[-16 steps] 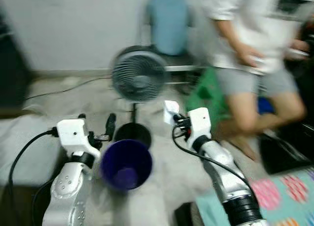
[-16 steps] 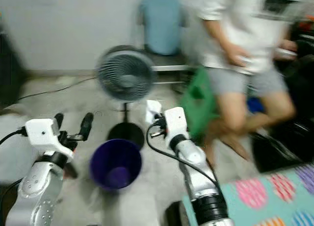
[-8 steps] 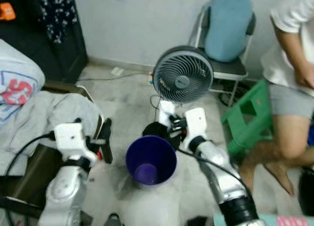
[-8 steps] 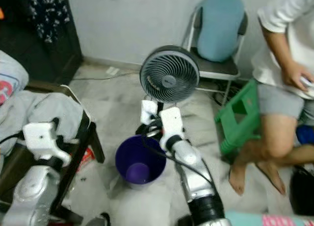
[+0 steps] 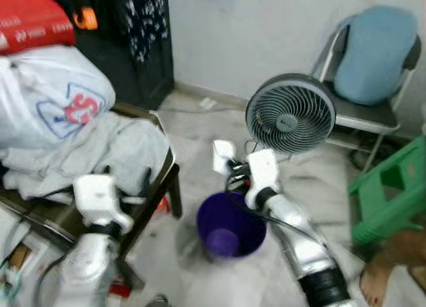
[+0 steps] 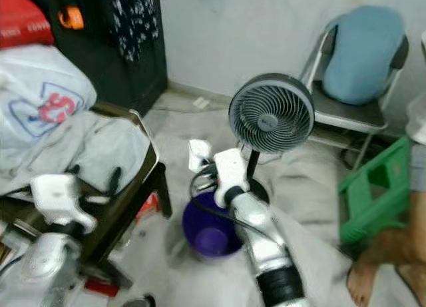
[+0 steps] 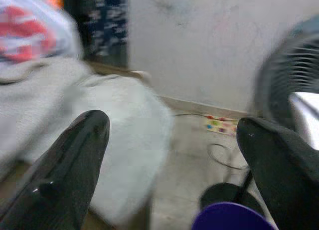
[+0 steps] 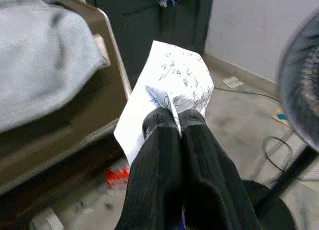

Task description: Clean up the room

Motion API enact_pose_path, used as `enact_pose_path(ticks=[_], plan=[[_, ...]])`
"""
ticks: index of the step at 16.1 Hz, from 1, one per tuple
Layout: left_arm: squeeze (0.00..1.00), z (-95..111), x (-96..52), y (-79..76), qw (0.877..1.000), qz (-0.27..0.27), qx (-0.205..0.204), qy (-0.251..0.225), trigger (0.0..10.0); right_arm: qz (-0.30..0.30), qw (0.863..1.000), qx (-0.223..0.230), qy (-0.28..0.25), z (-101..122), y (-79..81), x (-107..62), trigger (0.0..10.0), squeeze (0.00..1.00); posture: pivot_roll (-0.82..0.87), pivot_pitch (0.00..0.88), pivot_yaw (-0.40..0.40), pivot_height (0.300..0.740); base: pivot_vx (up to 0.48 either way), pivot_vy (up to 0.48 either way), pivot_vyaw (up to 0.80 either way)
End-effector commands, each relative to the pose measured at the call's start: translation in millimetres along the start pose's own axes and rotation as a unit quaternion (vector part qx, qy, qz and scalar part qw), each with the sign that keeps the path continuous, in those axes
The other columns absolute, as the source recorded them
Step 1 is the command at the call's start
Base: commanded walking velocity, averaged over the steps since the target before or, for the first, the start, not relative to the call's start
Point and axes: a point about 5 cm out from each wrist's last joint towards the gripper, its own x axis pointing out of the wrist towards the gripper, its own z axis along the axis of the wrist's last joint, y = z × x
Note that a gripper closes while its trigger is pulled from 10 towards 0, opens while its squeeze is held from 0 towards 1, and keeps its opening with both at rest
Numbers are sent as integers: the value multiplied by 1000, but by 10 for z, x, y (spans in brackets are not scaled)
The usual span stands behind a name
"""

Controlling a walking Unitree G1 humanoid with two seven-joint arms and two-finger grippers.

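A crumpled white paper (image 8: 172, 85), printed or scribbled with small dark marks, is pinched between the right gripper's (image 8: 174, 121) closed black fingers (image 8: 157, 140). It hangs above the far rim of a purple bin (image 5: 230, 226), which stands upright on the floor and seems to be empty.

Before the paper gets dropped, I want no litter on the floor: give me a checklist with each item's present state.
1. Paper held: ok. The right gripper is shut on the paper.
2. Bin open and upright: ok. The purple bin stands on the floor, mouth up.
3. Paper over the bin: not ok. By the eye views it sits beyond the bin's far rim, toward the fan.
4. Left gripper out of the way: ok. It is open, off to the left near the chair with clothes.
5. Room in the bin: ok. Its inside looks mostly bare.
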Motion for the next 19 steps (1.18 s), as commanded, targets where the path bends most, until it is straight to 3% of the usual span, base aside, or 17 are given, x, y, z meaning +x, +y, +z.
enact_pose_path(ticks=[1, 6, 8, 12, 19], plan=[[0, 51, -33, -20, 999, -13, 27, -15, 10000, -9, 1000, -1, 0, 11, -29, -6, 10000, 0, 34, 115, -105, 740, 0, 0, 0], [0, 62, -78, -218, 991, -122, 54, -20, 10000, -4, 1000, -7, 2, 30, -30, 27, 10000, 0, 26, 129, -120, 740, 0, 0, 0], [0, 77, -46, -251, 990, -124, 59, -21, 10000, -5, 1000, -8, 2, 45, -39, 42, 10000, 0, 22, 135, -119, 740, 0, 0, 0], [0, 99, -46, -264, 991, -127, 29, -22, 10000, -13, 1000, -7, 14, 32, -57, 37, 10000, 0, 16, 155, -124, 740, 0, 0, 0], [0, 95, -39, -297, 990, -135, 18, -21, 10000, -18, 999, -6, 26, 6, -64, 52, 10000, 0, 21, 147, -128, 740, 0, 0, -731]])
